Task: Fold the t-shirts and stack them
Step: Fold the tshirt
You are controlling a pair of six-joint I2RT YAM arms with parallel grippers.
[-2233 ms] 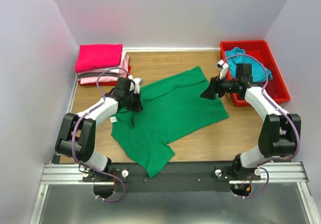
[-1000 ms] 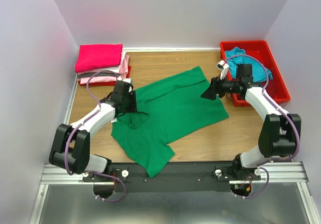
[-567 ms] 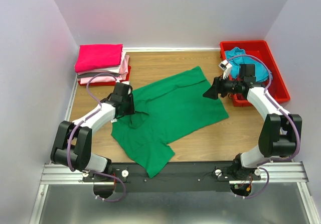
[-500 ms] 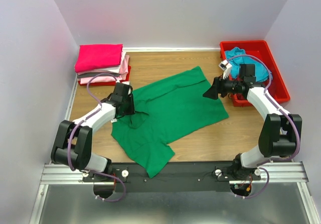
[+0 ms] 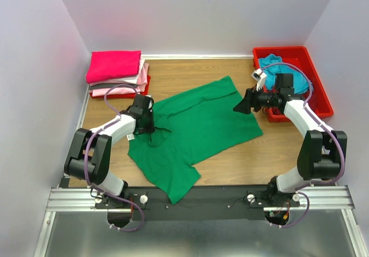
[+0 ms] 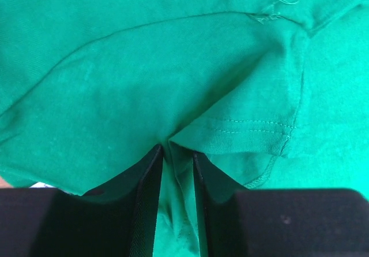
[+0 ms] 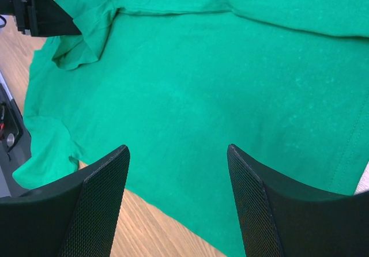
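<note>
Left tool (image 5: 151, 130) is closing on the left edge of the bright green cotton t-shirt (image 5: 202, 124) — whose length runs up-right toward the open, empty right tool (image 5: 236, 108).

The top external camera looks down on the table (image 5: 190, 72) from above its near edge. Both wrist cameras face the green t-shirt (image 6: 173, 67), the left pressed close, the right from higher.

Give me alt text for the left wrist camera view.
The left gripper is closing on a raised fold of the green t-shirt between its two black fingers. Green fabric fills the frame, with a stitched hem just right of the fingertips.
</note>
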